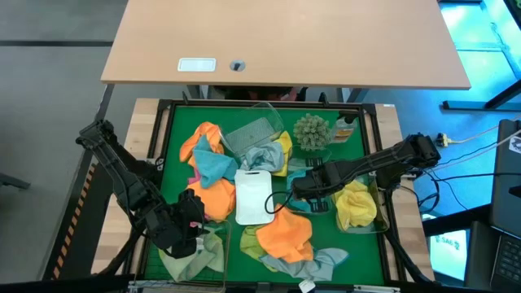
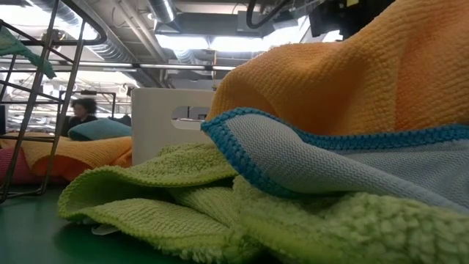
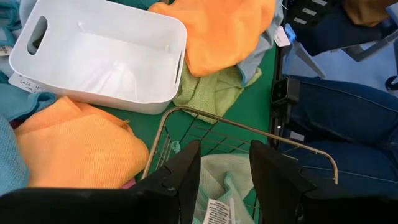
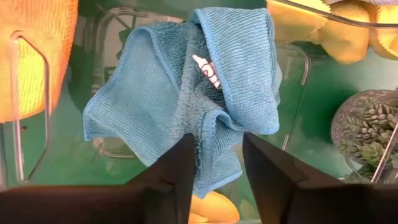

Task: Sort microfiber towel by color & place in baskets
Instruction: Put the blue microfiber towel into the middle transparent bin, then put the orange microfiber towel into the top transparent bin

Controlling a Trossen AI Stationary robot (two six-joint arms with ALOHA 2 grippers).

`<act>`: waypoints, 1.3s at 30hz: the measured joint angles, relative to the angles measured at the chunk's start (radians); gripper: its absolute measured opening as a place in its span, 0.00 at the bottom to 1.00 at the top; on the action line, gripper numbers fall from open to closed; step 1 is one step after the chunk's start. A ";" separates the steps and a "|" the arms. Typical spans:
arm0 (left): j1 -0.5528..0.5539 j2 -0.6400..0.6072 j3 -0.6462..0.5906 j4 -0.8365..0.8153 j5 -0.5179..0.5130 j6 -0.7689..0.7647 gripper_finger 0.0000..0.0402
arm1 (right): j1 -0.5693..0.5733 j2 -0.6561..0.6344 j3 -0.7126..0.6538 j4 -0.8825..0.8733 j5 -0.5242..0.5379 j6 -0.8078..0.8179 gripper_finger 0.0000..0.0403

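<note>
A teal-blue microfiber towel lies crumpled in a clear tub. My right gripper points down over it, open, one finger on each side of the towel's lower fold. My left gripper hangs open above the dark wire-mesh basket at the near left, where a pale green towel lies inside. Orange towels, a yellow one in a clear tub and teal ones lie about the white tray. My right gripper's fingers come from above and stand on either side of the teal towel's lower fold. The towel lies in the tub. Whether the fingers touch it I cannot tell. My left gripper touches nothing.
A round spiky plant stands at the back right beside a small bottle. Orange, blue-edged and lime green towels are heaped at the near edge. A person sits beyond the table.
</note>
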 joint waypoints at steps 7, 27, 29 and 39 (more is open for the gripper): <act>0.000 0.000 0.000 0.000 0.000 0.000 0.33 | 0.000 0.000 0.013 -0.039 0.000 -0.006 0.40; 0.000 0.000 0.000 0.000 -0.044 0.000 0.33 | 0.064 0.001 0.291 0.146 -0.338 0.106 0.41; 0.000 0.000 0.000 -0.001 -0.044 0.000 0.33 | 0.100 0.001 0.291 0.178 -0.346 0.106 0.41; 0.000 0.000 0.000 -0.001 -0.045 0.000 0.33 | 0.325 0.024 0.291 0.267 -0.260 0.225 0.41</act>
